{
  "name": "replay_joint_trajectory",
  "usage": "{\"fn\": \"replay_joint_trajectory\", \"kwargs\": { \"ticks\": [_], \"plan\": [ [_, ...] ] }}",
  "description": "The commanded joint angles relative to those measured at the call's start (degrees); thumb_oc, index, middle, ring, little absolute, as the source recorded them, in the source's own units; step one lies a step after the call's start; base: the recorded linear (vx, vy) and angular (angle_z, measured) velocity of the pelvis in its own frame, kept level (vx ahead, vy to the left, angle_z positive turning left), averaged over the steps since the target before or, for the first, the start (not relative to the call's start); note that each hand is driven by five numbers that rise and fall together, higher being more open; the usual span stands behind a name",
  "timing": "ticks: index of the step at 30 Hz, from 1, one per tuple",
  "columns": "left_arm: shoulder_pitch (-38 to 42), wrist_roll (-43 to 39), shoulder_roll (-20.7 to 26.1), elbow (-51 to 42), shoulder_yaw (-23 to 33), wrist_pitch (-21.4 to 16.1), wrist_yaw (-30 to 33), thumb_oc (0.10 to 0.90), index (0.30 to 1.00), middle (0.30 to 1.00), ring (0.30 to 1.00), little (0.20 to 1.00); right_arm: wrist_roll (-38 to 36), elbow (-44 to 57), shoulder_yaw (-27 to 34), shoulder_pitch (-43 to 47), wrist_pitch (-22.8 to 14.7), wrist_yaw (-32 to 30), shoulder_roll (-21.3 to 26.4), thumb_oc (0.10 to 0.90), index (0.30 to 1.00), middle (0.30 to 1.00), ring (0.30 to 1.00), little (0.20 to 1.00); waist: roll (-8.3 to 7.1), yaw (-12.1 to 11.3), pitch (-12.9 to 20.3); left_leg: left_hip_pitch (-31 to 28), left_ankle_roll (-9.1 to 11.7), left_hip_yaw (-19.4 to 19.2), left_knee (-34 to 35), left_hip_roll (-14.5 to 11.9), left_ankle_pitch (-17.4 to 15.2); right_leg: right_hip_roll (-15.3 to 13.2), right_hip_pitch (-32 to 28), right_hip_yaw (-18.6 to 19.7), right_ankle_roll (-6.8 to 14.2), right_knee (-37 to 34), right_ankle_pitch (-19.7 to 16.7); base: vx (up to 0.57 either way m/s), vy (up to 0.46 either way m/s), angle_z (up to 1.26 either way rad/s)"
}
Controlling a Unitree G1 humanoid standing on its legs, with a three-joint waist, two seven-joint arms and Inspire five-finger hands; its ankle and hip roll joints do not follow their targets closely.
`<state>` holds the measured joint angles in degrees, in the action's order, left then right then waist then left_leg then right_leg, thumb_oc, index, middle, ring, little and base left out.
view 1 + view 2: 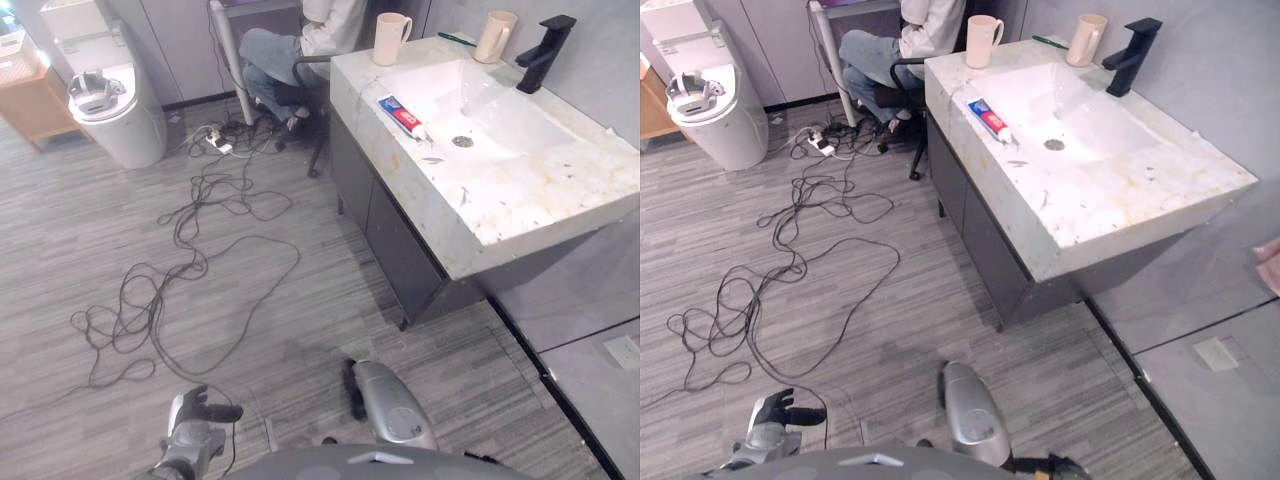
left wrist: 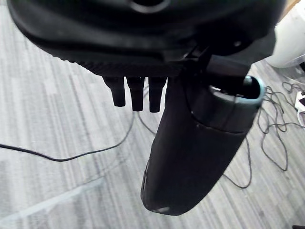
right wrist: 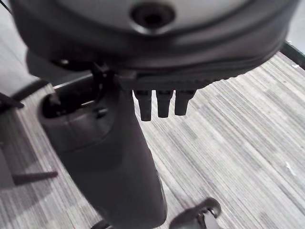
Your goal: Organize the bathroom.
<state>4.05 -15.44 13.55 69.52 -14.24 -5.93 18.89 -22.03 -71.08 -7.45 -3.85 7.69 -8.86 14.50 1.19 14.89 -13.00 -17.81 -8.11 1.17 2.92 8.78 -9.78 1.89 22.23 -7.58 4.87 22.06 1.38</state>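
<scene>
Both hands were low and near the body, well short of the vanity. Left hand (image 1: 200,415) hung over bare floor with fingers relaxed and straight, holding nothing; right hand (image 3: 162,102) looked the same in its wrist view, fingers straight and empty. Loose cables (image 1: 170,290) sprawled across the floor between robot and toilet (image 1: 110,105). Further out, the toothpaste tube (image 1: 403,116) lay on the sink counter (image 1: 520,200) at the basin's edge, near the drain (image 1: 462,141); two cups (image 1: 391,38) and a toothbrush (image 1: 457,39) stood at the back by the black faucet (image 1: 543,52). A person sat beyond the counter. My read: approach not yet started. Close in square to the counter, skirt the cables, and bring the right hand down onto the tube from above.
</scene>
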Motion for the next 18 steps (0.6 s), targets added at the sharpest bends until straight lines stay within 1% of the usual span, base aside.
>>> {"fn": "replay_joint_trajectory", "kwargs": {
  "ticks": [1,2,3,4,5,6,7,8,9,10,11,12,13,14,15,16,18],
  "plan": [
    [6.67,0.63,2.17,-3.43,1.19,-0.51,3.18,0.800,0.900,0.900,0.900,0.900,16.23,0.73,-4.78,1.55,0.88,2.92,2.95,0.800,0.900,0.900,0.900,0.900,-2.48,1.66,2.22,4.71,5.72,-6.94,-7.10,1.26,-1.78,0.24,-5.61,-2.95,3.28,-14.54,-13.61,0.37,0.173,0.29],
    [7.14,2.17,1.97,-3.34,1.11,-0.33,3.76,0.800,0.900,0.900,0.900,0.900,16.61,0.56,-6.80,1.91,1.11,4.13,3.21,0.800,0.900,0.900,0.900,0.900,-2.02,1.80,2.26,4.27,5.77,-7.67,-7.40,1.90,-2.08,0.65,-5.97,-2.97,2.70,-14.10,-12.98,0.45,0.158,0.11],
    [7.09,1.46,1.64,-3.00,1.30,-0.17,4.01,0.800,0.900,0.900,0.900,0.900,13.23,0.16,-7.20,2.21,2.01,4.54,3.24,0.800,0.900,0.900,0.900,0.900,-1.21,1.84,2.69,3.17,6.35,-7.66,-7.48,2.25,-1.41,1.19,-6.93,-3.10,1.78,-13.95,-11.79,0.40,0.110,-0.04],
    [6.85,0.71,1.40,-2.72,1.28,-0.57,3.82,0.800,0.900,0.900,0.900,0.900,11.70,-0.08,-6.90,2.42,2.39,4.24,3.15,0.800,0.900,0.900,0.900,0.900,-0.45,1.86,2.89,2.66,7.35,-7.23,-9.33,2.06,-0.12,1.79,-7.68,-3.09,0.85,-13.20,-10.11,0.30,0.061,-0.15],
    [6.67,0.34,1.28,-2.53,1.32,-1.01,3.42,0.800,0.900,0.900,0.900,0.900,10.48,-0.20,-6.73,2.55,2.40,3.68,3.11,0.800,0.900,0.900,0.900,0.900,-0.06,1.89,3.11,2.68,8.29,-6.72,-10.60,1.94,1.79,2.24,-8.27,-2.82,0.26,-13.31,-9.42,0.27,0.049,-0.25],
    [6.31,-3.21,0.78,-2.09,1.31,-2.89,0.67,0.800,0.900,0.900,0.900,0.900,8.26,-0.47,-5.73,2.55,1.41,3.50,3.10,0.800,0.900,0.900,0.900,0.900,0.56,2.23,4.08,4.28,11.34,-6.66,-16.81,1.37,7.96,2.68,-10.37,-1.75,-1.50,-14.99,-8.27,0.35,0.042,-0.11],
    [5.88,-7.05,0.11,-2.46,1.78,-2.97,-1.13,0.800,0.900,0.900,0.900,0.900,8.43,-0.50,-4.96,2.37,0.58,4.75,3.05,0.800,0.900,0.900,0.900,0.900,0.32,2.27,4.77,6.02,13.71,-8.55,-24.14,0.15,12.49,1.99,-12.38,-1.55,-2.75,-16.21,-7.40,0.39,0.034,0.18],
    [5.64,-8.26,-0.32,-2.49,1.89,-3.29,-1.28,0.800,0.900,0.900,0.900,0.900,8.62,-0.54,-4.84,2.33,0.35,5.06,2.87,0.800,0.900,0.900,0.900,0.900,0.01,2.23,5.14,7.43,14.98,-9.76,-28.61,-0.87,15.15,1.46,-13.41,-1.62,-3.22,-16.68,-7.05,0.41,0.008,0.37],
    [5.23,-8.91,-0.78,-2.77,2.49,-2.92,-1.41,0.800,0.900,0.900,0.900,0.900,6.48,-0.59,-4.75,2.23,-0.78,4.26,2.54,0.800,0.900,0.900,0.900,0.900,-0.78,1.98,5.69,9.88,16.62,-11.75,-34.44,-3.06,17.69,0.49,-14.93,-1.79,-4.05,-17.31,-6.34,0.36,0.003,0.37],
    [4.96,-8.67,-1.18,-2.86,2.89,-2.73,-0.52,0.800,0.900,0.900,0.900,0.900,4.03,-0.54,-4.42,2.23,-1.34,3.51,2.45,0.800,0.900,0.900,0.900,0.900,-1.05,1.58,5.74,12.28,17.15,-12.80,-38.36,-4.37,18.12,0.41,-16.28,-1.55,-4.56,-17.48,-5.51,0.41,-0.008,0.13],
    [4.57,-7.14,-1.78,-3.05,3.27,-2.55,0.79,0.800,0.900,0.900,0.900,0.900,1.30,-0.27,-3.71,2.54,-1.61,2.36,2.32,0.800,0.900,0.900,0.900,0.900,-2.54,1.09,5.96,16.81,16.35,-14.22,-42.96,-5.48,17.91,-0.71,-18.05,-0.80,-4.56,-18.08,-4.91,0.33,-0.021,-0.04],
    [4.32,-6.14,-1.96,-3.04,3.64,-2.28,1.81,0.800,0.900,0.900,0.900,0.900,0.73,-0.28,-2.99,2.96,-2.09,1.70,2.31,0.800,0.900,0.900,0.900,0.900,-3.28,0.30,5.67,20.58,14.75,-15.09,-45.78,-8.27,15.70,-0.69,-19.60,0.18,-4.62,-18.56,-4.53,0.32,-0.017,-0.26],
    [3.96,-5.72,-1.98,-2.69,4.08,-2.51,2.67,0.800,0.900,0.900,0.900,0.900,1.46,-0.39,-2.67,3.34,-2.15,2.02,2.19,0.800,0.900,0.900,0.900,0.900,-4.24,-0.19,5.54,23.37,13.35,-15.55,-46.99,-10.09,14.09,-1.07,-20.56,1.16,-4.76,-18.79,-4.29,0.25,0.018,-0.61],
    [3.68,-5.81,-1.85,-2.61,4.49,-2.72,3.47,0.800,0.900,0.900,0.900,0.900,1.87,-0.53,-2.58,3.61,-2.28,1.92,2.01,0.800,0.900,0.900,0.900,0.900,-4.87,-0.55,5.54,25.10,12.45,-15.30,-45.95,-11.49,13.49,-1.35,-20.88,1.83,-4.83,-18.76,-4.01,0.30,0.106,-0.76],
    [3.04,-7.02,-1.52,-2.66,5.27,-3.29,4.94,0.800,0.900,0.900,0.900,0.900,2.47,-0.96,-2.73,3.89,-2.86,1.86,1.67,0.800,0.900,0.900,0.900,0.900,-5.45,-1.21,4.97,26.82,11.00,-14.58,-43.18,-14.21,12.03,-1.35,-21.72,3.30,-5.07,-18.66,-3.24,0.36,0.251,-1.12],
    [1.93,-12.77,-1.36,-3.00,6.48,-3.78,6.09,0.800,0.900,0.900,0.900,0.900,3.35,-1.43,-2.73,3.92,-3.51,1.89,1.36,0.800,0.900,0.900,0.900,0.900,-5.51,-1.94,4.62,27.00,10.03,-12.81,-37.04,-14.94,11.53,-1.34,-22.15,5.42,-4.86,-18.56,-2.45,0.36,0.319,-1.05],
    [0.68,-19.52,-1.22,-2.76,8.01,-5.50,6.15,0.800,0.900,0.900,0.900,0.900,3.35,-1.92,-2.62,4.31,-3.83,1.25,1.40,0.800,0.900,0.900,0.900,0.900,-5.22,-3.26,4.29,27.41,9.76,-9.71,-29.87,-14.96,11.94,-1.21,-22.28,7.80,-4.29,-17.40,-0.98,0.26,0.293,-1.54]
  ]
}}
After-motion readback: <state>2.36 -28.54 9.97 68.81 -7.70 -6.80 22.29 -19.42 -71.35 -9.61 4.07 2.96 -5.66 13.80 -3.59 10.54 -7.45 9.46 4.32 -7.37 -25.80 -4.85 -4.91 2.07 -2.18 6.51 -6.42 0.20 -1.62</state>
